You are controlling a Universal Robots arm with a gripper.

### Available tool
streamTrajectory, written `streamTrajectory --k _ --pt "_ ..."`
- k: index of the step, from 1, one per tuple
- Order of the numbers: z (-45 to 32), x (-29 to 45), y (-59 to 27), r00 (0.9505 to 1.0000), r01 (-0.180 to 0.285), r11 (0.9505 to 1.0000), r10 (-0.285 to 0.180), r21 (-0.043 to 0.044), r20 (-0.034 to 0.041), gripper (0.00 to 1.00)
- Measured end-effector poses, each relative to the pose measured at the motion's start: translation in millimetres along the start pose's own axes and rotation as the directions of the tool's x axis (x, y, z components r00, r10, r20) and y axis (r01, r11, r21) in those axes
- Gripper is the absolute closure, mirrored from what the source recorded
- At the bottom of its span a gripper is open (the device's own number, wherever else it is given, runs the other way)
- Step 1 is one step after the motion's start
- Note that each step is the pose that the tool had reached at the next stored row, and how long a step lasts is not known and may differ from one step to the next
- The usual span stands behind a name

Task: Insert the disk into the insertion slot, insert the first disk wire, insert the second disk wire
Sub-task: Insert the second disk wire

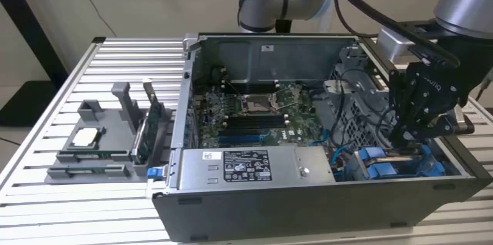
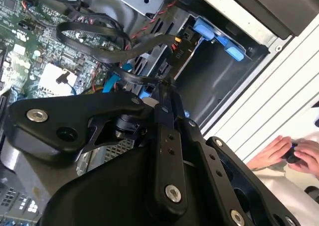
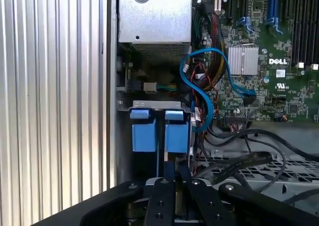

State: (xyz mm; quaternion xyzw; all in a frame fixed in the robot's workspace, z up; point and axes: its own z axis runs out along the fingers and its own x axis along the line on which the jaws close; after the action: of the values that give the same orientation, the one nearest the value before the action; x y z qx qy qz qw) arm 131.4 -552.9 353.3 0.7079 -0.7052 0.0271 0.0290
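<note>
Two bright blue carrier ends of the disk [image 3: 159,134] sit in the insertion slot [image 1: 400,167]; the gripper [image 3: 175,173] above looks clenched, fingers together.

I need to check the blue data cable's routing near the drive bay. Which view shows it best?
The first wrist view: the blue cable curves in full from the motherboard toward the blue carriers. The exterior view shows a short stretch; the second wrist view, a small piece.
</note>
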Motion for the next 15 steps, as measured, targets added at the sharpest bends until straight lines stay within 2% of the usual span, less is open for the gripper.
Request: streamTrajectory --k 2,3,4,6,11,15 --pt "2.0 -0.1 -0.8 1.0 0.0 1.0 0.0 -0.0044 0.0 0.85" --pt "3.2 -0.3 -2.9 1.0 0.002 0.9997 -0.002 -0.0224 -0.0017 0.85" --pt "3.6 -0.5 -3.8 1.0 0.003 0.9995 -0.003 -0.0329 -0.0041 0.85" --pt "3.7 -1.3 -4.9 1.0 0.003 0.999 -0.004 -0.0456 -0.0083 0.85" --pt "4.0 -5.9 -5.6 1.0 0.004 0.9989 -0.004 -0.0462 -0.0082 0.85" --pt "4.3 -7.8 -6.0 0.9999 0.003 0.9989 -0.004 -0.0462 -0.012 0.85"
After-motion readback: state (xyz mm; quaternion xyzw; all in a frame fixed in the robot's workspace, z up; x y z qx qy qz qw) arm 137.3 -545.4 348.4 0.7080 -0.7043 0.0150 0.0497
